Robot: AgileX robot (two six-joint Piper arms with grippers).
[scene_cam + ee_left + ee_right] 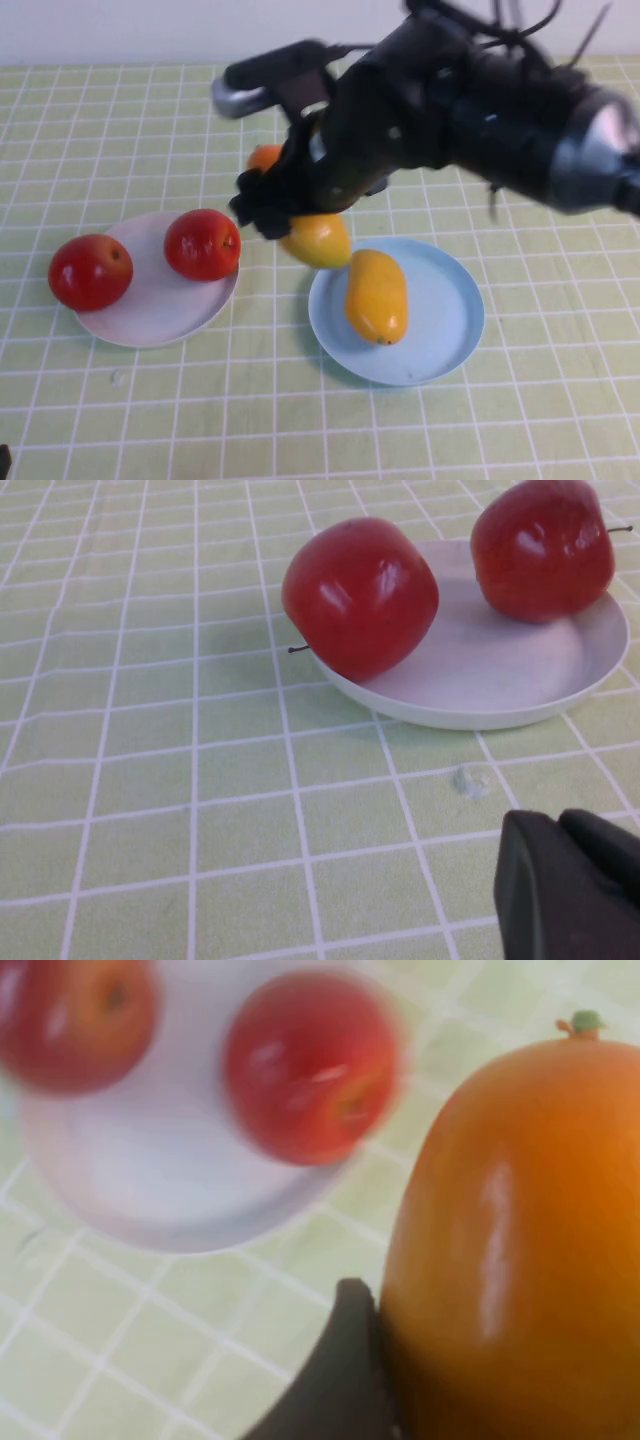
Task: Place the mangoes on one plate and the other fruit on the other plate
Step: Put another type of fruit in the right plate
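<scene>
My right gripper [275, 205] is shut on a yellow-orange mango [318, 240] and holds it above the cloth between the two plates, near the blue plate's far-left rim. In the right wrist view the mango [520, 1240] fills the right part of the frame beside one dark finger [340, 1380]. The second mango [376, 295] lies on the light blue plate [445, 320]. On the white plate [160, 300], one red apple [202, 244] rests inside and the other [90, 271] sits at its left rim. My left gripper [575, 880] hovers low over the cloth near the white plate [500, 670], shut and empty.
A green cloth with a white grid [150, 420] covers the table. The right arm [480, 110] stretches across the far middle of the table from the right.
</scene>
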